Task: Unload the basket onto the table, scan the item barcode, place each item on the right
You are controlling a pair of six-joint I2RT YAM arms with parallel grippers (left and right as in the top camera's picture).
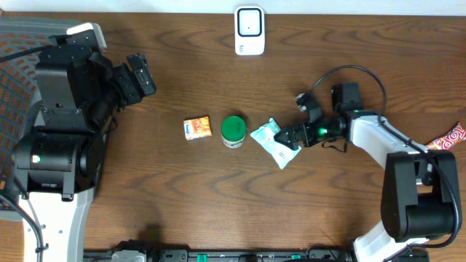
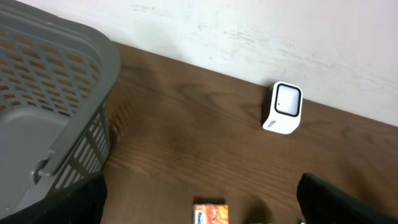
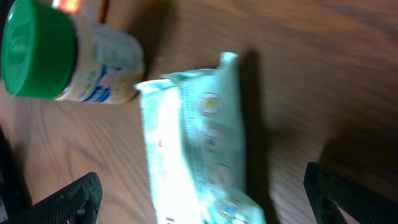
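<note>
Both claws gape: beside the green-lidded jar (image 1: 234, 131) the packet (image 1: 274, 144) lies slantwise, right claw (image 1: 290, 136) at its far side, orange box (image 1: 196, 128) opposite, left claw (image 1: 144, 75) well off.

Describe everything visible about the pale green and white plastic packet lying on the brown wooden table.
The pale green and white plastic packet is a flat, crinkled, sealed pouch with small printing, too blurred to read. It lies flat and skewed on the brown wooden table, one corner at the green-lidded white jar; contact there is unclear. The open right gripper straddles it, fingers clear of it.
</note>
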